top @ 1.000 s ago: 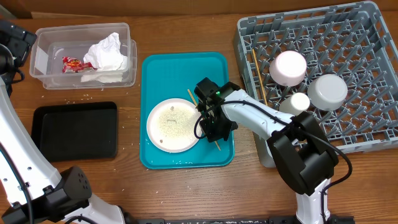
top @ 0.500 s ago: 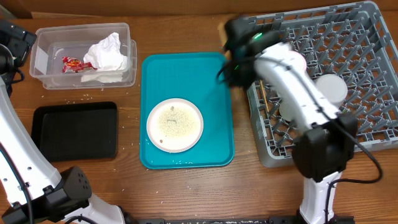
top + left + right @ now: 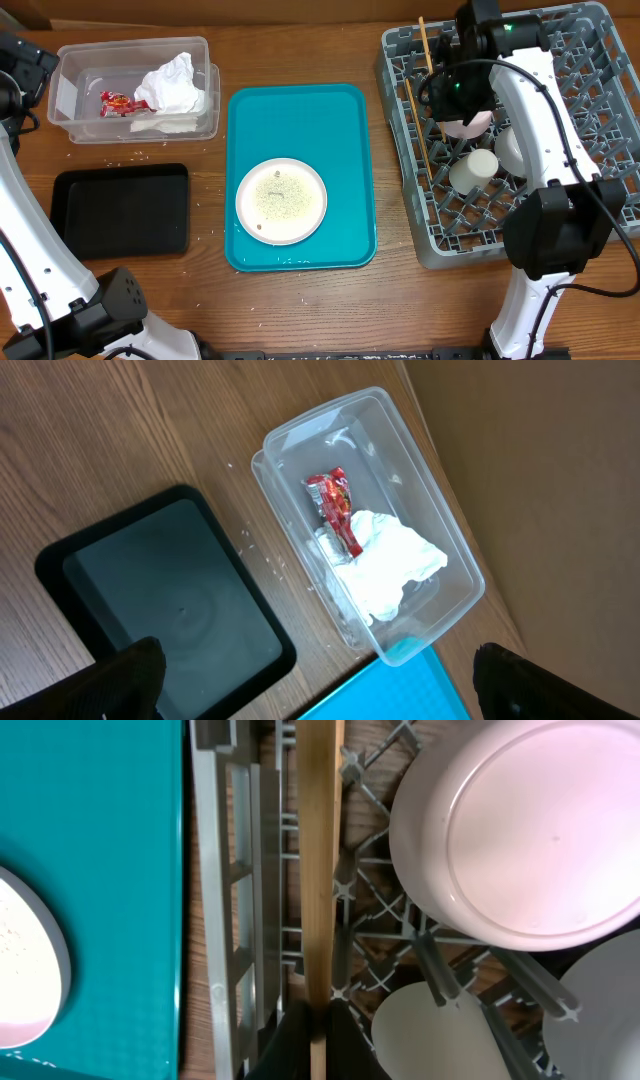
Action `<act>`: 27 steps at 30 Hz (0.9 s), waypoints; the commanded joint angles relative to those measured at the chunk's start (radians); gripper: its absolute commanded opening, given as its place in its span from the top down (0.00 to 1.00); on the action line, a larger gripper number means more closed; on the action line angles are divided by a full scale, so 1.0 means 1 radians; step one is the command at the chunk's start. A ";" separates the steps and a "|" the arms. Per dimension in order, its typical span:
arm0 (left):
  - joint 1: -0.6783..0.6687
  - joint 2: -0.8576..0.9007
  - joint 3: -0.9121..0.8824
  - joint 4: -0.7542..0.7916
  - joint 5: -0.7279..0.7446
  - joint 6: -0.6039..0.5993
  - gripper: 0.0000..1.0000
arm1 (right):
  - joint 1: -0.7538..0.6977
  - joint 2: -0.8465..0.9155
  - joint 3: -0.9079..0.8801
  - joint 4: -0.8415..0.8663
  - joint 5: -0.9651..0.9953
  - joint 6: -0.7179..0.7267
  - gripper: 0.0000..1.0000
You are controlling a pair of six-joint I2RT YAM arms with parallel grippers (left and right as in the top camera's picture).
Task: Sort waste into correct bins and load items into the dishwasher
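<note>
My right gripper [image 3: 447, 88] is shut on a wooden chopstick [image 3: 424, 42] and holds it over the left part of the grey dish rack [image 3: 590, 215]. In the right wrist view the gripper [image 3: 318, 1042] pinches the chopstick [image 3: 320, 860] above the rack's edge [image 3: 228, 920]. A second chopstick [image 3: 416, 125] lies in the rack. The pinkish plate [image 3: 520, 830], white cup [image 3: 472, 168] and grey bowl [image 3: 605, 1005] sit in the rack. The large white plate [image 3: 281, 200], with rice on it, lies on the teal tray [image 3: 300, 115]. My left gripper [image 3: 320, 672] is open and empty above the table.
The clear tub [image 3: 75, 95] at the back left holds white napkins [image 3: 172, 86] and the red wrapper [image 3: 118, 102]. The black tray [image 3: 120, 208] lies in front of it. Loose rice grains [image 3: 135, 157] are scattered on the wood between them.
My right gripper has lifted the chopstick off the teal tray and carried it right and back, over the dish rack. The left arm has not moved.
</note>
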 commanded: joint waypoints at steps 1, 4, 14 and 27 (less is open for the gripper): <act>-0.007 0.007 0.001 0.001 -0.012 0.015 0.00 | 0.000 -0.011 -0.030 0.013 -0.029 -0.059 0.96; -0.007 0.007 0.001 0.001 -0.012 0.014 0.00 | 0.000 -0.009 -0.046 0.016 -0.034 -0.057 0.82; -0.007 0.007 0.001 0.001 -0.012 0.015 0.00 | 0.000 -0.013 -0.028 -0.013 -0.064 0.053 0.37; -0.007 0.007 0.001 0.001 -0.012 0.015 0.00 | 0.002 -0.020 0.175 -0.201 -0.133 0.109 0.36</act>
